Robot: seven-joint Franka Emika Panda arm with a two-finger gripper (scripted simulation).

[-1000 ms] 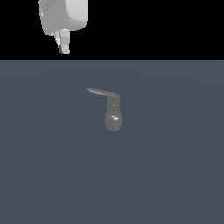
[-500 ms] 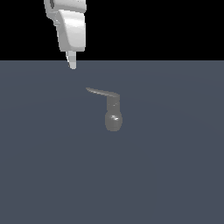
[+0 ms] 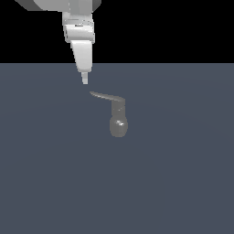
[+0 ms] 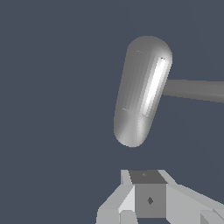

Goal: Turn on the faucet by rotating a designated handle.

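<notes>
Flat slate-blue floor (image 3: 183,183)

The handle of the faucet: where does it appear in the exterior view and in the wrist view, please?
Exterior view: the handle is the thin grey bar just below the gripper, ending at the faucet neck.
Wrist view: the handle runs from the picture's edge to the faucet body.
Shared landmark: the body's white glint.

the exterior view stands back and looks slightly down across the worktop (image 3: 183,183), taking in the whole faucet (image 3: 118,122) and the arm above it. the wrist view looks straight down from close range, the faucet (image 4: 142,92) filling much of it, the end effector (image 4: 148,199) at one edge. both views share the faucet and surrounding worktop (image 4: 52,109).
</notes>
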